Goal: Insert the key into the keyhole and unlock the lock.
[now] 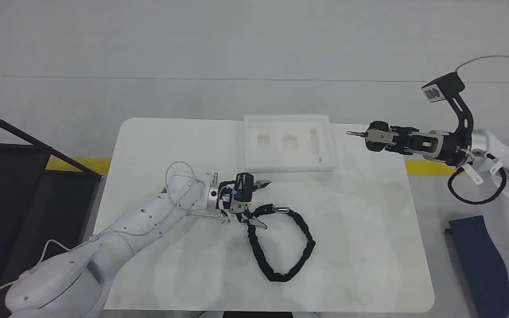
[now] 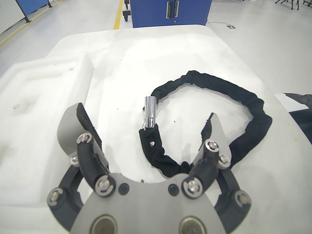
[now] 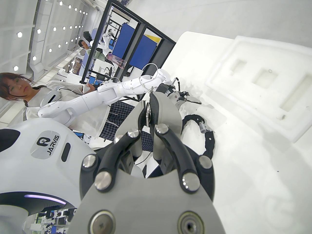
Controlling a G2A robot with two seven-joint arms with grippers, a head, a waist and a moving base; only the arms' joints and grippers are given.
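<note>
Black fabric-sleeved chain lock (image 1: 308, 242) lies in a loose loop on the white rounded table (image 1: 159, 159), on the robot's side of it. Its short chrome lock cylinder (image 2: 149, 110) sticks out of one sleeve end and rests on the tabletop.

The left gripper (image 2: 146, 116) sits low at that end with its jaws spread wide. One finger is on either side of the cylinder and neither touches it, so the lock is not yet held. The other end of the chain curves round to just behind the cylinder. Whether it is latched in I cannot tell, and no keyhole can be made out.

Beyond the loop, toward the far edge, a white moulded foam tray (image 1: 248, 127) with shallow rectangular recesses rests on the table.

Farther off, above the table's far right part, the right gripper (image 3: 148, 103) hangs raised and well apart from the lock. Its jaws are closed on a small metal key (image 1: 351, 133), whose thin tip pokes out past the fingertips and points roughly toward the tray and the other arm.

By my reading, the task is at an early-to-middle stage: the key is in hand and the lock is bracketed. Everything that counts is left:
- clamping the cylinder so it cannot roll
- carrying the key across
- lining its tip up with the keyhole
- pushing it in
- turning it to free the chain
</note>
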